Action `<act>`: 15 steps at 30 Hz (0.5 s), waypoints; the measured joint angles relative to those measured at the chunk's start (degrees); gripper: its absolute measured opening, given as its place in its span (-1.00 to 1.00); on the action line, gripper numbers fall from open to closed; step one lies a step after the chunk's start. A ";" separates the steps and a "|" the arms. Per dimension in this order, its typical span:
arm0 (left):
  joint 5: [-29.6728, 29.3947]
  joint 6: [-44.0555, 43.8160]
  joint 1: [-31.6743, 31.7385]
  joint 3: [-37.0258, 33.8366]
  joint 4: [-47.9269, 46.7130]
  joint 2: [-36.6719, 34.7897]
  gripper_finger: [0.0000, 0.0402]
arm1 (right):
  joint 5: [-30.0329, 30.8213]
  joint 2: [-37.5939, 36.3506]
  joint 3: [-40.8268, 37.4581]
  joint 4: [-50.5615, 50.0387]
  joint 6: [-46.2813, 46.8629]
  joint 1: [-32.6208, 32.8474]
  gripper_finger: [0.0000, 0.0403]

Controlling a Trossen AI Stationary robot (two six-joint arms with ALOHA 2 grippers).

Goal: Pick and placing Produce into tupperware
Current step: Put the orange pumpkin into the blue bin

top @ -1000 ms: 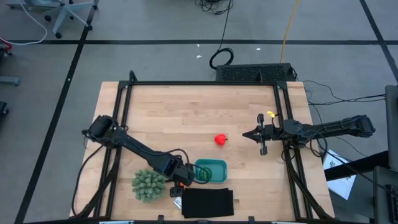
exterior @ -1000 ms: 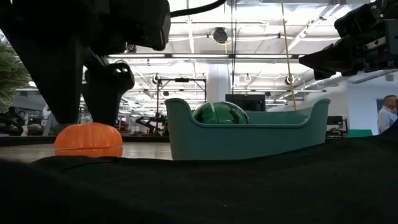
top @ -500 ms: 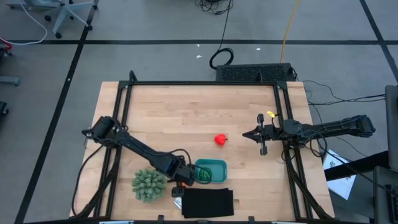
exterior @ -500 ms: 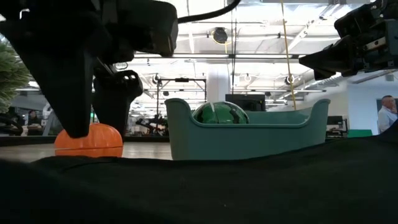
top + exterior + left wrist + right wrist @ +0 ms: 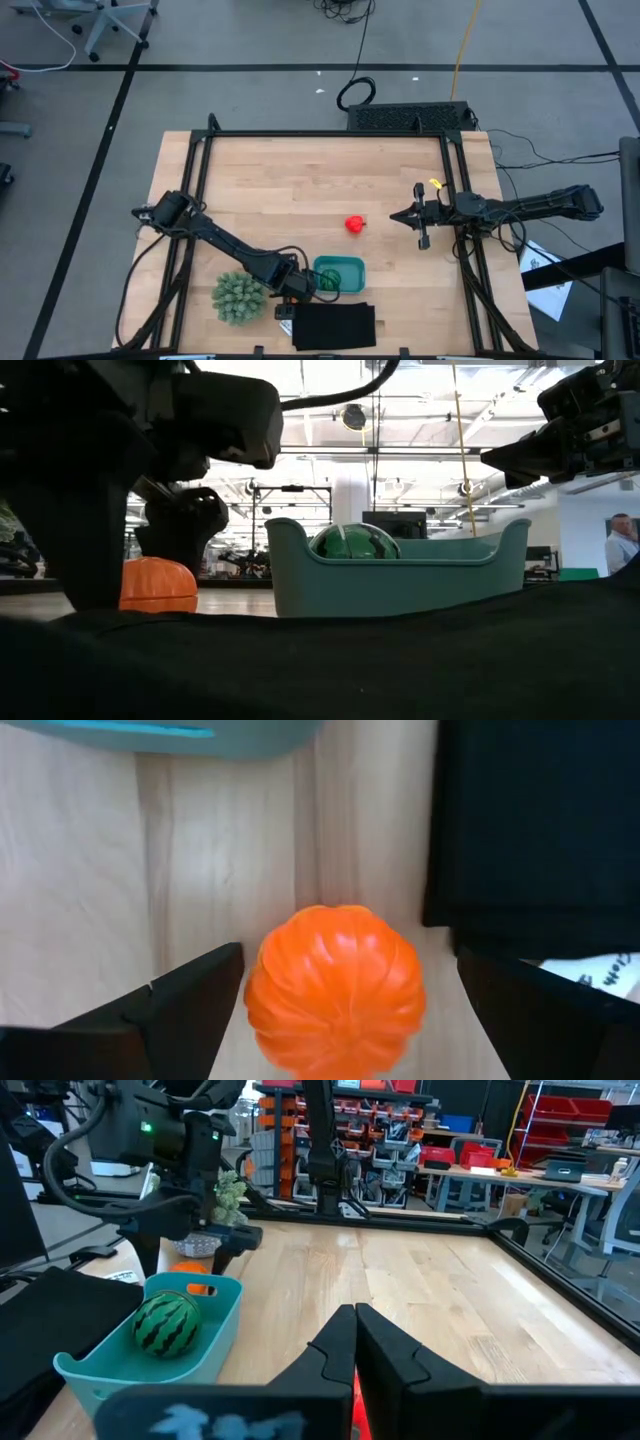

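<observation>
One piece of produce, the orange ball (image 5: 335, 990), is sitting on the bare wood between the left gripper's (image 5: 340, 1010) two dark fingers (image 5: 175, 1005), which are standing wide apart on either side of it with clear gaps showing; nothing is being held yet. The ball is lying a short way from the teal tupperware (image 5: 351, 266), with bare wood between them and the black flat mat (image 5: 334, 325) close on another side.

Judgement on the step: the grasp is being set up, so the fingers should be sinking until they are bracketing the ball's widest part before closing, otherwise the round ribbed surface is likely to squirt out. Closing slowly and centred is looking wise, and the lift needs to be clearing the container wall before moving over it.

Inside the tupperware the dark green striped ball (image 5: 166, 1324) is already resting, so the orange one should be going down beside it, not on top. The red fruit (image 5: 354, 224) is waiting on open table, well apart from the container, nearer the right arm.

The right gripper (image 5: 354, 1342) is hanging idle near the table's right rail, its fingers pressed together and gripping nothing. The spiky pale-green plant (image 5: 239, 296) is crowding the left arm's other side, so the lift path is looking tight.
</observation>
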 joint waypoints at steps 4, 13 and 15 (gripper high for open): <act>-0.30 0.33 -0.02 0.04 0.01 0.22 0.90 | 0.00 0.07 0.00 0.02 0.01 -0.01 -1.00; -0.24 0.46 0.02 0.00 0.04 0.26 0.90 | 0.00 0.07 0.00 0.15 0.01 0.01 -1.00; -0.25 0.84 0.00 0.00 0.04 0.26 0.89 | 0.00 0.05 0.00 0.14 0.01 0.00 -1.00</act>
